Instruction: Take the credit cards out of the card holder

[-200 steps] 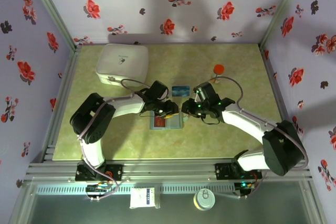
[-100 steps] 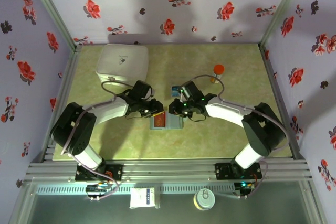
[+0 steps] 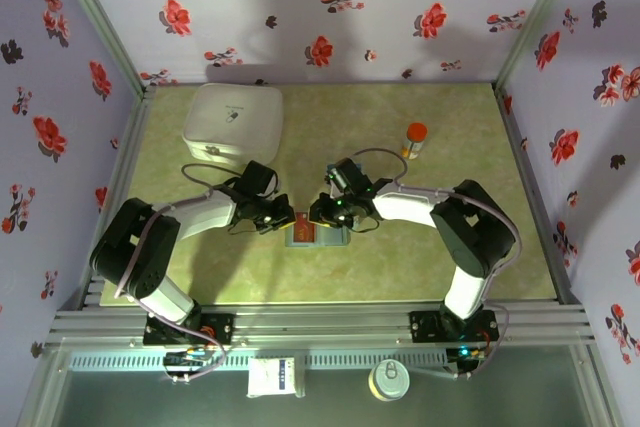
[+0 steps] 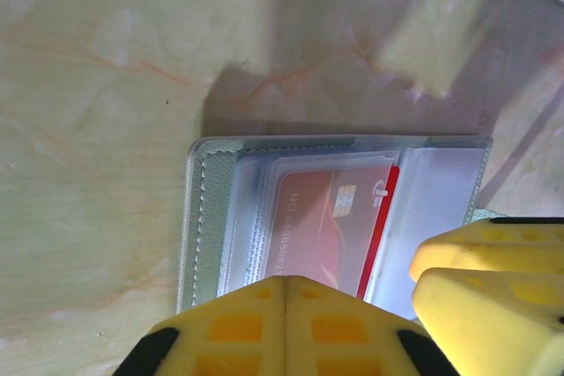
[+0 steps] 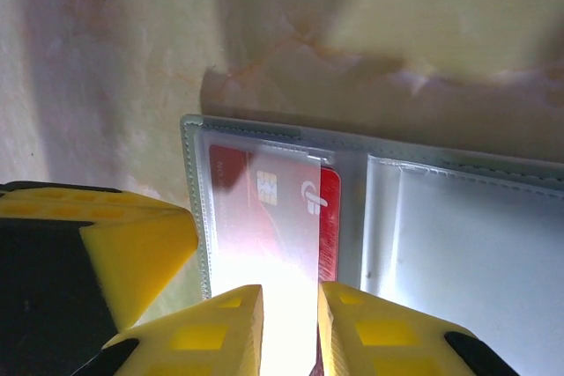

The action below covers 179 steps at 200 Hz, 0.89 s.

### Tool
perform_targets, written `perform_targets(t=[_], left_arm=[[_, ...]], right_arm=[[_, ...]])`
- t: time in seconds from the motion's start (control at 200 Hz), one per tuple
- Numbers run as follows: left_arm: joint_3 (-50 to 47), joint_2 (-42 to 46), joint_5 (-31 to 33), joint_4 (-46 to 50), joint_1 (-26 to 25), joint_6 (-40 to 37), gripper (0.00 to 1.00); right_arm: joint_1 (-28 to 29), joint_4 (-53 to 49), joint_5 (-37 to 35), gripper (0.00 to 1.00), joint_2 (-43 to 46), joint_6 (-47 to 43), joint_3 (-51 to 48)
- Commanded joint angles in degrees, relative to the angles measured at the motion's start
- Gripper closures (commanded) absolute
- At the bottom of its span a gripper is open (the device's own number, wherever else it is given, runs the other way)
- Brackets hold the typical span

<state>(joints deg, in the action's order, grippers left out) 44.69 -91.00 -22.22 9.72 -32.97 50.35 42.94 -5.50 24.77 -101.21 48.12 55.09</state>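
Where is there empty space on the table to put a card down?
Bare mat lies between the white box and the orange-capped bottle, and along the near edge in front of the card holder. The middle is crowded: the left gripper and right gripper meet there.

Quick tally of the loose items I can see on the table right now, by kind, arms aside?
card holder: 1
red card: 1, tucked in the holder's clear sleeve
white box: 1
orange-capped bottle: 1
Total: 4 in view. I cannot tell whether another card lies hidden under an arm.
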Motion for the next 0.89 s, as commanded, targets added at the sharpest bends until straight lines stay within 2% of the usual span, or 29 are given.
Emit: perform_targets(t=[0.0, 0.535, 0.89], left_arm=[[-0.49, -0.76, 0.36, 0.59, 0.45, -1.48, 0.96], [-1.09, -2.89, 0.70, 0.92, 0.62, -1.74, 1.00], [-1.09, -3.39, 0.47, 0.66, 0.65, -1.56, 1.00]], right_arm=[[0.57, 1.28, 1.48, 0.75, -1.06, 0.84, 1.60], [0.74, 2.73, 2.61, 0.76, -3.54, 1.06, 1.42], [0.83, 5.49, 4.76, 0.82, -4.51, 1.98, 1.37]])
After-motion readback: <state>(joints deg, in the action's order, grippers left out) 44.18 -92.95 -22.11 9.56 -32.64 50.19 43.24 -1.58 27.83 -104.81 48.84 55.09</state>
